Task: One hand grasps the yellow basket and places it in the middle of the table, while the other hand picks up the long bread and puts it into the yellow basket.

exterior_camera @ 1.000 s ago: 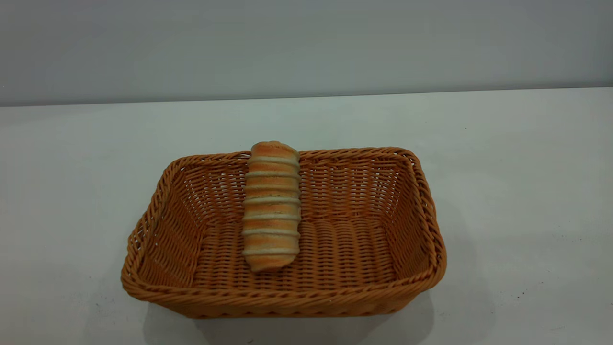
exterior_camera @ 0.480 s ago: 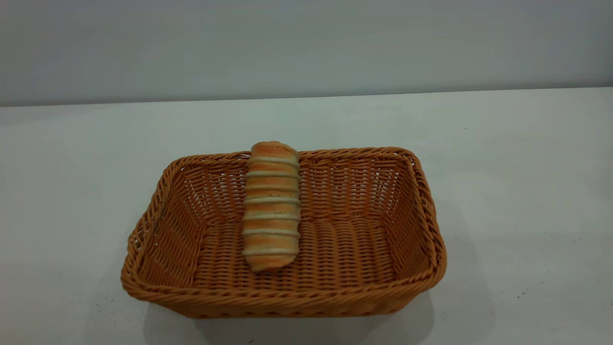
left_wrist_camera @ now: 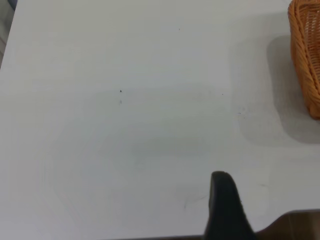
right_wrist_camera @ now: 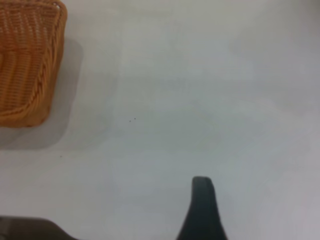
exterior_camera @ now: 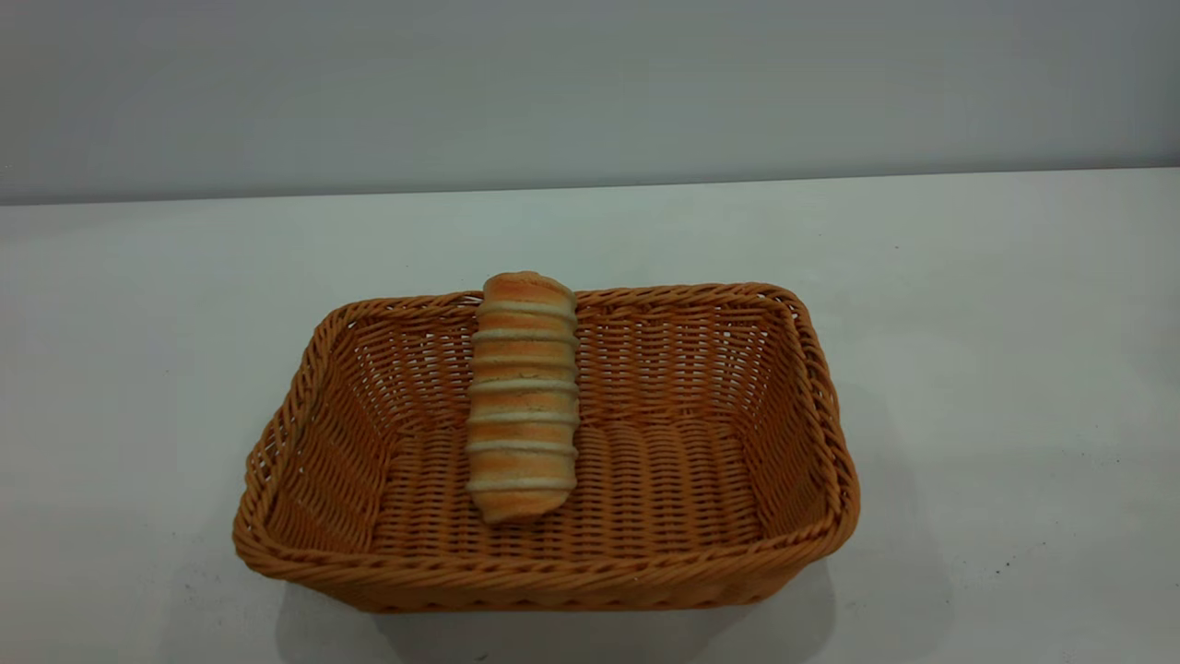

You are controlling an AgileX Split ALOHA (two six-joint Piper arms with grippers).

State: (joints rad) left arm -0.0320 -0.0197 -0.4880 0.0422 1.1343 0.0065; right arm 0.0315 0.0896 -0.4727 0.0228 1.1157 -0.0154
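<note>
The yellow basket (exterior_camera: 553, 572) stands in the middle of the table (exterior_camera: 996, 323). The long bread (exterior_camera: 523, 397) lies inside it, one end on the basket floor and the other leaning on the far rim. Neither arm shows in the exterior view. In the left wrist view my left gripper (left_wrist_camera: 222, 200) hangs over bare table, well away from a corner of the basket (left_wrist_camera: 306, 60), and holds nothing. In the right wrist view my right gripper (right_wrist_camera: 202, 205) is also over bare table, well away from a corner of the basket (right_wrist_camera: 27, 60), and holds nothing.
Bare white tabletop lies on both sides of the basket, with a few tiny dark specks (exterior_camera: 1000, 567). A plain grey wall (exterior_camera: 590, 83) rises behind the table's far edge.
</note>
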